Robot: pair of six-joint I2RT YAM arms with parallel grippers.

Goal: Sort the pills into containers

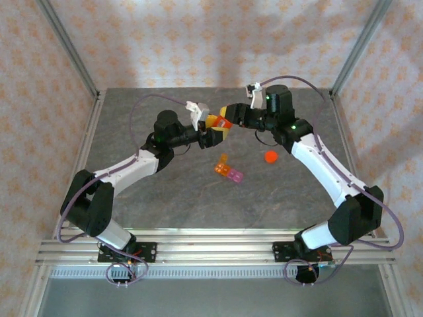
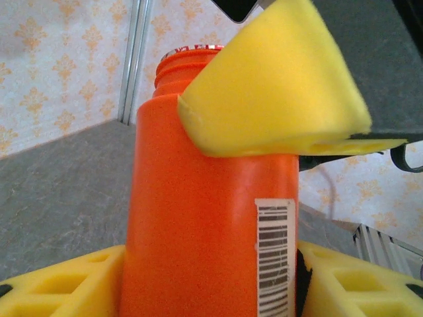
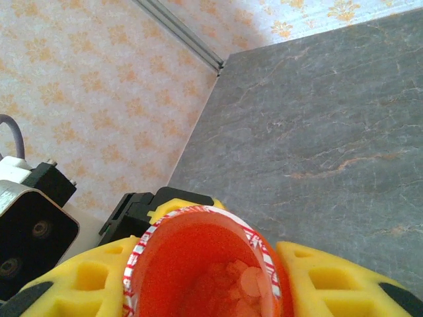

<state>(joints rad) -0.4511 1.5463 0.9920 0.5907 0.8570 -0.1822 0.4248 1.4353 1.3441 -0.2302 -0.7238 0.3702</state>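
An open orange pill bottle is held up over the middle of the table. My left gripper is part open round its lower body; in the left wrist view the bottle with its barcode label stands between my yellow fingers. My right gripper is closed round its neck, and one of its yellow fingers crosses the bottle top. Round pale pills lie inside the bottle's open mouth. The containers, a short strip of orange-to-pink cells, lie on the table below.
A round orange cap lies on the grey tabletop right of the strip. Metal frame posts and patterned walls close in the back and sides.
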